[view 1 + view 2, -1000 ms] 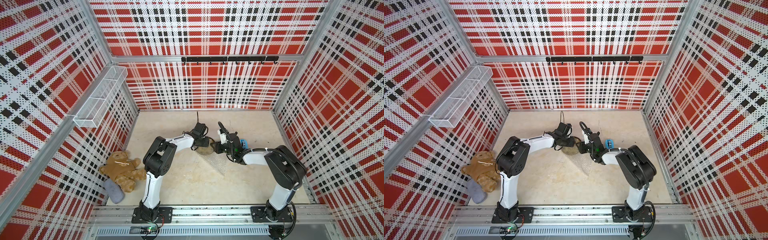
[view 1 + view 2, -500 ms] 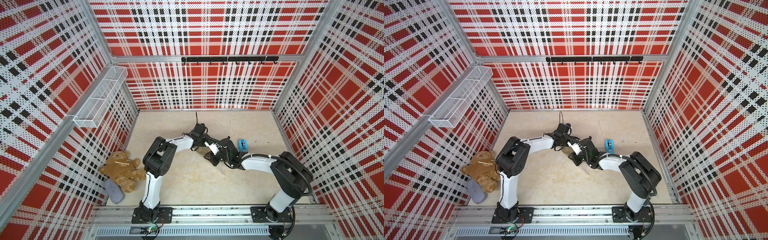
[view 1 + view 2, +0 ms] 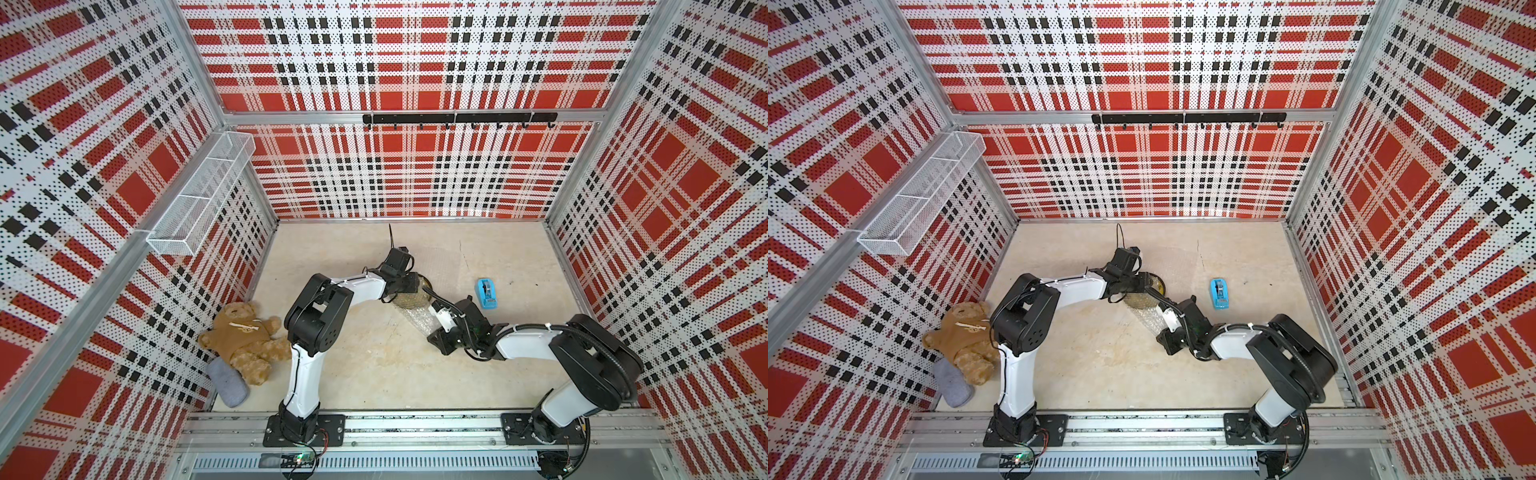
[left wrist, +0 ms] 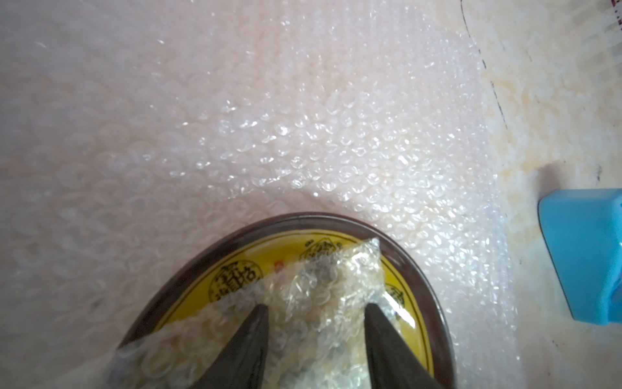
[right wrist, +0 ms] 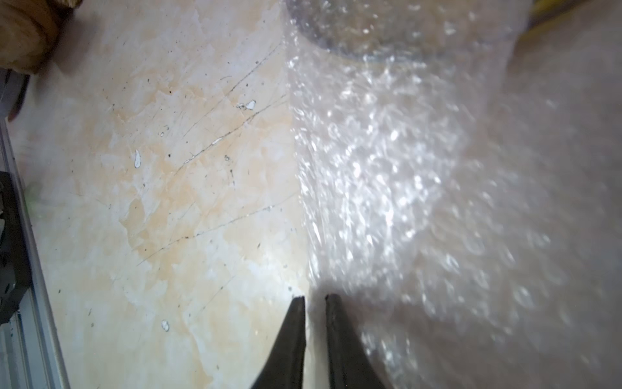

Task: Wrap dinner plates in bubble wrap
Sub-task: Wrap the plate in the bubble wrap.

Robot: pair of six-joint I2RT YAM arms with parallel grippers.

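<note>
Left gripper (image 4: 316, 310): jaws apart, tips pinning a folded bubble wrap (image 4: 319, 134) flap onto the plate (image 4: 242, 266), mid-desk (image 5: 168, 202). Right gripper (image 5: 315, 298): jaws nearly closed at the sheet's edge, can't tell if it's pinched. Risk: a pull there could drag the flap free or slide the plate. Plate is cut off in the left wrist view; the right wrist view is blurred.

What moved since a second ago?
The right gripper swung away from beside the plate, toward the robot's base, to the near edge of the bubble wrap, jaws narrowing. Whether it pinches the wrap is unclear. The left gripper stayed open on the flap folded over the plate; tape dispenser and teddy bear unmoved.
</note>
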